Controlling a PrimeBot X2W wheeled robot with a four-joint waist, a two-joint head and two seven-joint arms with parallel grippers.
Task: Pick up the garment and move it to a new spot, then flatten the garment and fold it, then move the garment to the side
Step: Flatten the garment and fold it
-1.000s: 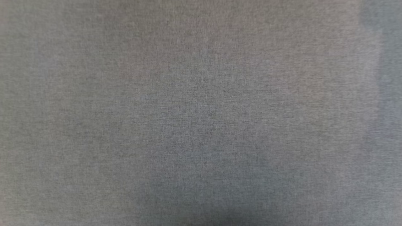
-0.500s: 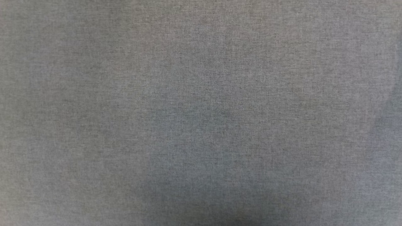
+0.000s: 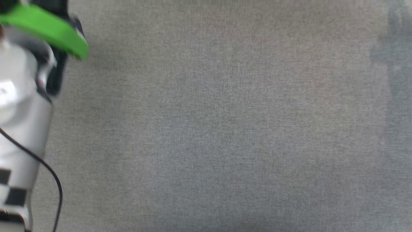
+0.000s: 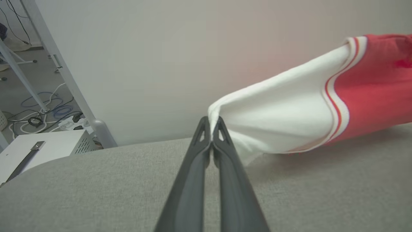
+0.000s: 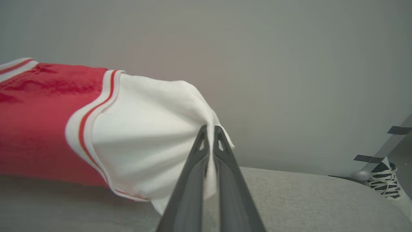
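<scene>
The garment [image 4: 370, 93] is a red jersey T-shirt with white sleeves and red-and-white stripe trim, held stretched just above the grey fabric surface [image 4: 96, 187]. My left gripper [image 4: 211, 124] is shut on the tip of one white sleeve [image 4: 283, 112]. My right gripper [image 5: 210, 132] is shut on the other white sleeve [image 5: 145, 135], and the red body [image 5: 38, 122] runs off to that view's left. In the head view my left arm [image 3: 22, 106], pale with a green band [image 3: 48, 29], stands at the left edge over the grey surface [image 3: 225, 129].
A plain pale wall [image 4: 161, 64] rises behind the surface. Past its edge in the left wrist view are a white metal post [image 4: 64, 74], floor cables [image 4: 42, 109] and a white box [image 4: 38, 151]. A black-and-white shoe [image 5: 384, 180] lies beyond the right edge.
My left arm with its green band has come into the head view at the left edge; before, that view held just the grey surface.
</scene>
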